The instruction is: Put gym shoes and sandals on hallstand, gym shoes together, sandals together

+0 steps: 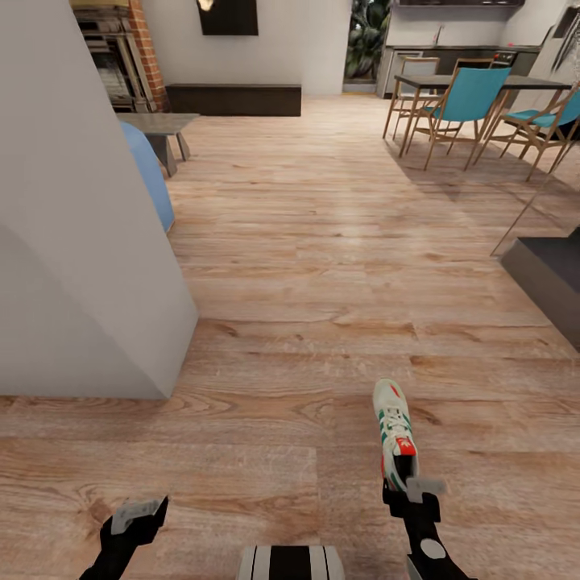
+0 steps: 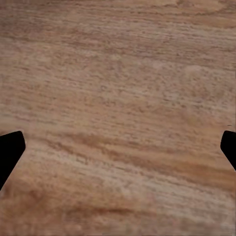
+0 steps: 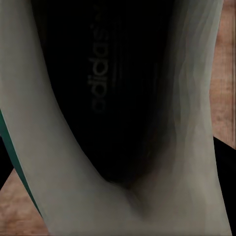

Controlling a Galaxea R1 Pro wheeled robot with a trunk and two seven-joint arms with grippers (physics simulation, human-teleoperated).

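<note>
sneaker [image 1: 395, 435] in the right gripper [image 1: 413, 488] right now, one of the two gym shoes, held by the heel end with the toe pointing away from me, out over the corridor floor [image 1: 322, 266]. the right wrist cam looks straight down into the shoe's dark insole [image 3: 105, 93] with the cream collar wrapping round it, so the fingers are wide apart, one on each outer side of the heel.

no rack in sight from here. ahead of the sneaker there's just open planks, a grey wall corner [image 1: 89, 242] off to its left and a dining table [image 1: 475, 82] with teal chairs [image 1: 467, 101] far beyond it to the right. i'd say the job now is carrying, so my plan is to turn the base slowly until the hallstand comes into frame, keep the arm tucked and the shoe level, and not swing it near that wall corner. the grip is a wide one across the heel, but jerky moves could twist it loose.

left gripper [image 1: 137, 515] is empty, fingers spread wide, hovering low to the left of the sneaker; its wrist cam has bare wood between the two black fingertips [image 2: 10, 147]. can't spot the other sneaker or the sandals from these angles.
</note>
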